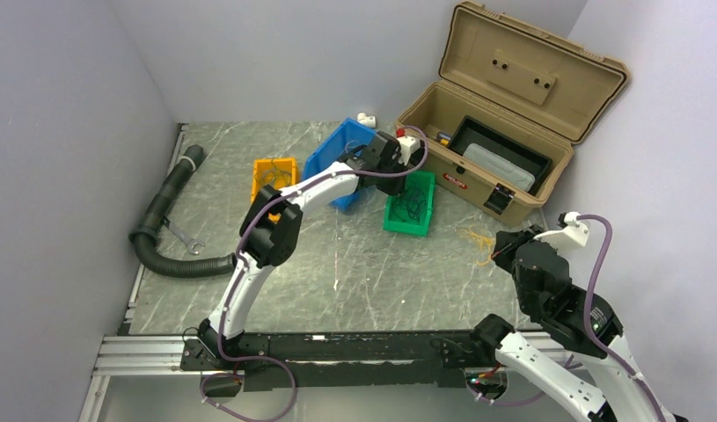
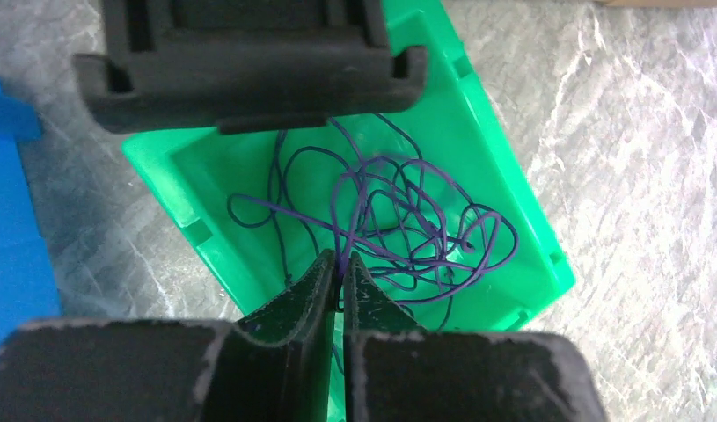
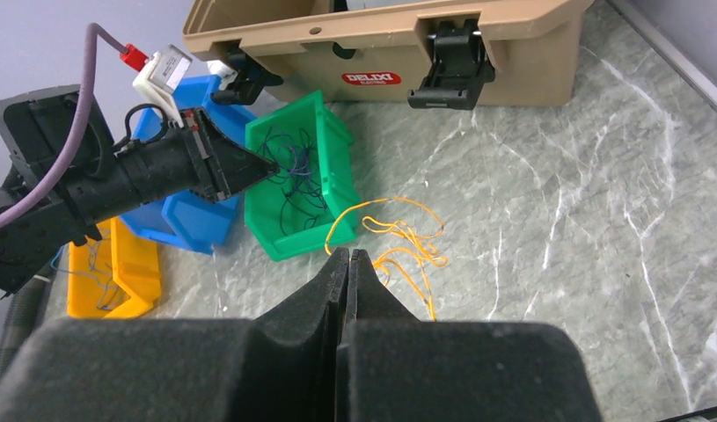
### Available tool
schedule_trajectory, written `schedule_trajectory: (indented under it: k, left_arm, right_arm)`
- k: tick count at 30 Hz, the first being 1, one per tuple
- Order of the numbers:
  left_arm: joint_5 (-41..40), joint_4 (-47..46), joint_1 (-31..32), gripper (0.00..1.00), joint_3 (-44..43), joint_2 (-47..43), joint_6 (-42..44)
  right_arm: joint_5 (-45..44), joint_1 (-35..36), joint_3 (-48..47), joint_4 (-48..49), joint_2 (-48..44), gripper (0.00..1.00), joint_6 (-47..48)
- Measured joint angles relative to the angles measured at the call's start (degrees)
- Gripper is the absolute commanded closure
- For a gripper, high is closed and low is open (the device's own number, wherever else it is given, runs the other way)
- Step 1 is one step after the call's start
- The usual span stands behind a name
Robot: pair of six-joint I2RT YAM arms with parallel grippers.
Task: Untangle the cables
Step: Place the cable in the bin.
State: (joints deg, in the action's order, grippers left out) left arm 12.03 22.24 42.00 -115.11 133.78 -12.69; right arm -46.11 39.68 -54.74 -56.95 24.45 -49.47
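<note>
A tangle of thin blue-purple wire (image 2: 407, 211) lies in the green bin (image 2: 205, 176), also seen in the top view (image 1: 398, 220). My left gripper (image 2: 340, 264) is above that bin (image 3: 288, 237) and shut on a strand of the blue wire. In the top view this gripper (image 1: 412, 185) reaches from the left. A loose yellow-orange wire (image 3: 398, 233) squiggles on the table right of the bin (image 1: 478, 242). My right gripper (image 3: 348, 255) is shut on it (image 1: 504, 248). The wire is held in its tips.
An orange bin (image 1: 275, 176) with thin wires and a blue bin (image 1: 337, 158) stand left of the green one. An open tan toolbox (image 1: 504, 132) stands at the back right. A fat black corrugated hose (image 1: 165, 229) and a wrench (image 1: 186, 237) lie far left.
</note>
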Motion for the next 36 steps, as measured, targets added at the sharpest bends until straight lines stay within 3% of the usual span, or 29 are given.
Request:
schedule_trajectory:
  k: [7, 12, 25, 31, 36]
  left_arm:
    - [1.6, 1.9, 0.5, 0.49, -0.2, -0.9, 1.2]
    - [1.0, 4.3, 0.5, 0.39, 5.2, -8.6, 1.4]
    - [-2.8, 5.9, 0.5, 0.33, 22.1, -35.4, 0.9]
    - [-5.6, 5.7, -0.5, 0.3, 36.8, -48.5, -0.3]
    - [-9.2, 5.4, -2.4, 0.27, 49.1, -66.0, -1.8]
  right_arm:
    - [1.4, 0.0, 0.0, 0.0, 1.2, 1.0, -0.3]
    - [3.4, 0.0, 0.0, 0.2, 3.0, 1.0, -0.2]
    - [15.7, 0.0, 0.1, 8.6, 12.7, 1.0, 5.3]
    - [24.9, 0.0, -0.1, 16.5, 19.4, 1.0, 10.2]
    - [32.0, 0.0, -1.7, 25.5, 27.0, 1.0, 14.0]
